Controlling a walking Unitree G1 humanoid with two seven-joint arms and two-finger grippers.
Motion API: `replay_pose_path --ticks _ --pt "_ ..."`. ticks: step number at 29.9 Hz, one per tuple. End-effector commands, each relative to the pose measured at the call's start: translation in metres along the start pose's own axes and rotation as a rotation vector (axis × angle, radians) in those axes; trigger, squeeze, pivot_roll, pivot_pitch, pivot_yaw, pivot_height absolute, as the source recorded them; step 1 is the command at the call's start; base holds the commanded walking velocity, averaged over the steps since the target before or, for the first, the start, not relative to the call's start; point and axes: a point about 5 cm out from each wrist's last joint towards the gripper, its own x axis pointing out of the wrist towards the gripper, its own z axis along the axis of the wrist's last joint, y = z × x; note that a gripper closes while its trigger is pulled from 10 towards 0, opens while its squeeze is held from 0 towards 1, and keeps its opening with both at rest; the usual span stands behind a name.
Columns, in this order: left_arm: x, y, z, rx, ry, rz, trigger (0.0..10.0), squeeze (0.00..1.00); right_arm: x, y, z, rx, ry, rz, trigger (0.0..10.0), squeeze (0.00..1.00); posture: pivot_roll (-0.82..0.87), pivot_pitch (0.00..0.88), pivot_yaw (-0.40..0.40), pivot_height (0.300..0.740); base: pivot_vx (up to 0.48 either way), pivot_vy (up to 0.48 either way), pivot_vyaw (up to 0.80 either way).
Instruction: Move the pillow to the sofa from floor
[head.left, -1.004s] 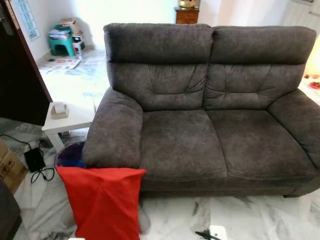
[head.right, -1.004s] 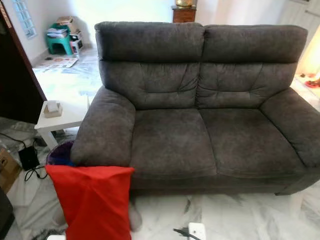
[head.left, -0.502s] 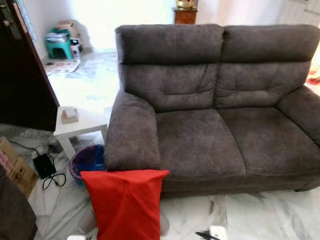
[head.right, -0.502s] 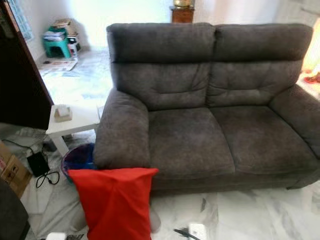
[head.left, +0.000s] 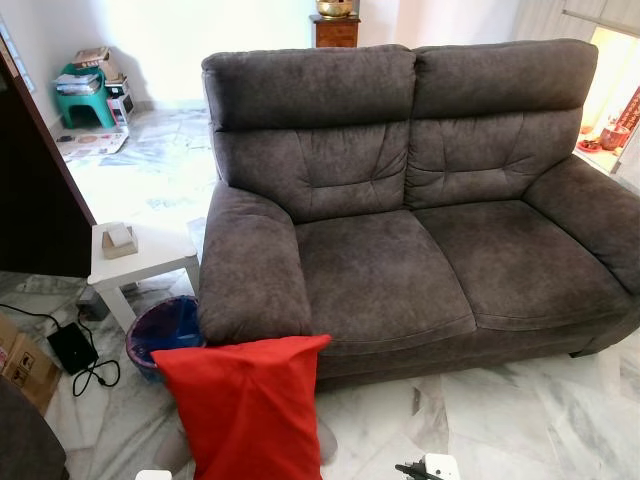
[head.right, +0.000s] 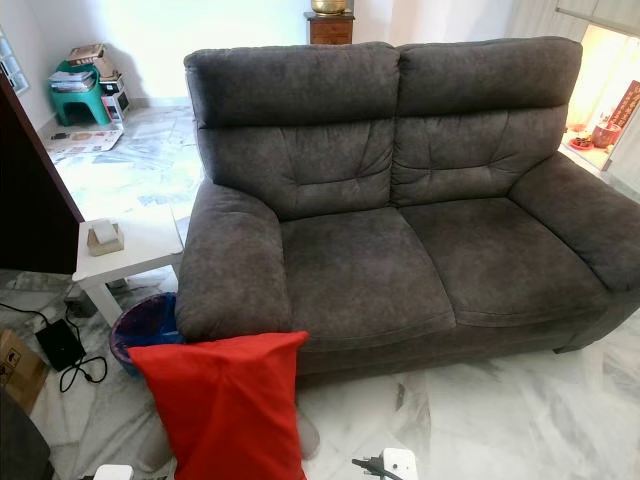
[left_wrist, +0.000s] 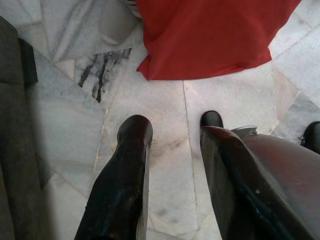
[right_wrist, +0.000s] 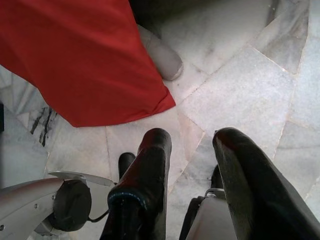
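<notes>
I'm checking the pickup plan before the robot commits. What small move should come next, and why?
Probably step closer and lower both claws toward the red pillow. It stands on the marble floor leaning against the sofa armrest, not yet held. The left claw and right claw hang open above bare floor, short of the pillow's bottom edge.

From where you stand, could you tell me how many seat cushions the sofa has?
2: the left seat cushion beside the left armrest, the right seat cushion next to it. Both bare; the red pillow stands on the floor.
</notes>
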Motion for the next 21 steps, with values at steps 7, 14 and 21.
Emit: replay_pose_path --ticks 7,14,21 --pt "-0.0004 0.0000 -0.0021 -0.015 0.004 -0.004 10.0 0.00 0.0002 -0.0002 0.0012 0.004 -0.006 -0.008 10.0 0.00 0.01 0.000 0.042 0.740 0.071 0.000 0.00" --pt "-0.0004 -0.0007 -0.0021 -0.018 0.004 -0.008 10.0 0.00 0.0000 -0.0009 0.0013 -0.002 -0.006 -0.011 10.0 0.00 0.01 0.000 0.040 0.740 0.254 0.000 0.00" --pt "-0.0003 -0.0012 -0.0019 -0.027 0.002 -0.009 10.0 0.00 0.0000 -0.0015 0.0019 -0.004 -0.008 -0.015 10.0 0.00 0.01 0.000 0.037 0.740 0.274 0.000 0.00"
